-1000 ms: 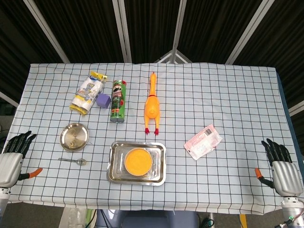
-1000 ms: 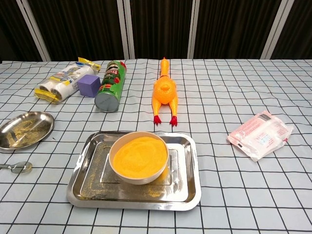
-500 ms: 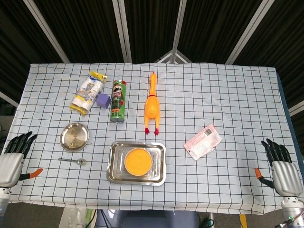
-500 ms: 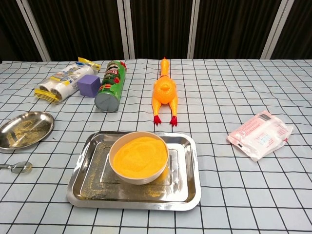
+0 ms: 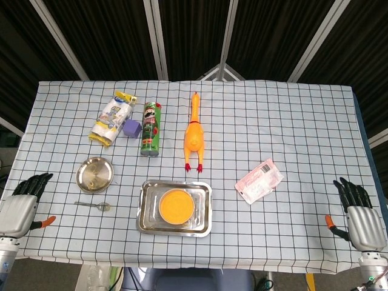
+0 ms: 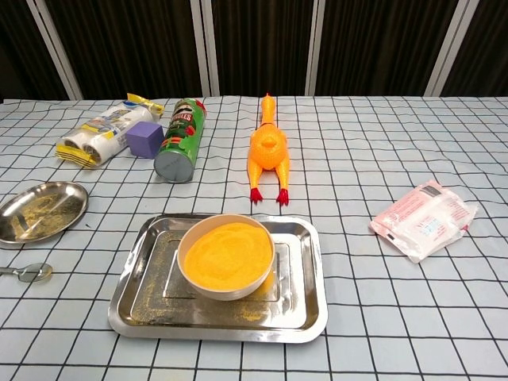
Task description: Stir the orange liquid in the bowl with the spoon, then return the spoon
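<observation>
A white bowl (image 5: 177, 206) (image 6: 227, 255) of orange liquid stands in a steel tray (image 5: 147, 225) (image 6: 302, 321) near the table's front middle. A metal spoon (image 5: 94, 205) (image 6: 24, 272) lies flat on the cloth left of the tray, just below a small round steel plate (image 5: 94, 174) (image 6: 36, 211). My left hand (image 5: 19, 208) hovers at the table's front left corner, fingers spread, holding nothing, well left of the spoon. At the front right edge my right hand (image 5: 359, 216) is likewise spread and empty. Neither hand appears in the chest view.
Behind the tray lie a rubber chicken (image 5: 193, 135) (image 6: 267, 151), a green chip can (image 5: 150, 128) (image 6: 179, 139), a purple cube (image 5: 131, 128) (image 6: 144, 138) and a white snack bag (image 5: 111, 119) (image 6: 103, 132). A pink-white packet (image 5: 259, 180) (image 6: 423, 218) lies right of the tray.
My left hand has drifted slightly down and to the right along the table's front left edge. Everything else is unmoved.
</observation>
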Motion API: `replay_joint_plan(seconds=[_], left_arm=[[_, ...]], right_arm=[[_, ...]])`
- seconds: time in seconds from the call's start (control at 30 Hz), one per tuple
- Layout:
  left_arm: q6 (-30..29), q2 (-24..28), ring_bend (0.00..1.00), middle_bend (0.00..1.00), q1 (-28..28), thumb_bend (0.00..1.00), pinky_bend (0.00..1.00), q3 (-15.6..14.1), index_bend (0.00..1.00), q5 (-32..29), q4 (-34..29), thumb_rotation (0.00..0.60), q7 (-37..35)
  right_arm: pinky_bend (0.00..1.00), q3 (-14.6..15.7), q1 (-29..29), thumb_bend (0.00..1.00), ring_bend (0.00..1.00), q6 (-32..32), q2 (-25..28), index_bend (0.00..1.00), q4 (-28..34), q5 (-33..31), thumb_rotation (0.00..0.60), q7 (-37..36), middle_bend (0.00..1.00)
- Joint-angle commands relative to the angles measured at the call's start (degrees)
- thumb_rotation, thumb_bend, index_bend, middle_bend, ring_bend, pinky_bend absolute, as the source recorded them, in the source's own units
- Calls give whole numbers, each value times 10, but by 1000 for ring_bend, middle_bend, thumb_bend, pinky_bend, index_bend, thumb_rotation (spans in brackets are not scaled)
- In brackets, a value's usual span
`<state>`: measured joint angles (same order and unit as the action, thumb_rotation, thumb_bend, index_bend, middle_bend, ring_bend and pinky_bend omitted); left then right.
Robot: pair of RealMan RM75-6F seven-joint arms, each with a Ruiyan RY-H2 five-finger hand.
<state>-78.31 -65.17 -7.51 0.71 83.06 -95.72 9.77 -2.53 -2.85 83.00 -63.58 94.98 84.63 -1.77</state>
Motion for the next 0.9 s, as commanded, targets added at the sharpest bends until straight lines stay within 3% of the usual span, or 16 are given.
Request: replay_joint_plan(seconds=[0.03,0.1,0.27,0.43,0.7,0.9], left_arm=[[11,-18,600,659,-12,106,601,8,255,-16,8,600,47],[27,-27,746,802,-19,122,752,12,293,-31,11,600,61],[67,-43,920,981,-40,210,908,18,394,-63,20,600,98],[109,-64,982,1000,-64,310,964,21,469,-98,29,600,146],[140,-92,993,1000,-84,434,973,23,483,-144,40,600,202],[151,-109,993,1000,-95,459,973,27,468,-173,47,600,224]], right_arm=[[0,0,0,404,0,1,-1,0,0,0,600,2,0],[0,0,0,404,0,2,-1,0,0,1,600,2,0],[0,0,1,404,0,4,-2,0,0,2,600,3,0],[0,-1,0,404,0,3,-2,0,-1,1,600,1,0],[0,-1,-1,404,0,1,-3,0,-3,1,600,-1,0],[0,-1,-1,405,0,1,-3,0,-3,2,600,-4,0]])
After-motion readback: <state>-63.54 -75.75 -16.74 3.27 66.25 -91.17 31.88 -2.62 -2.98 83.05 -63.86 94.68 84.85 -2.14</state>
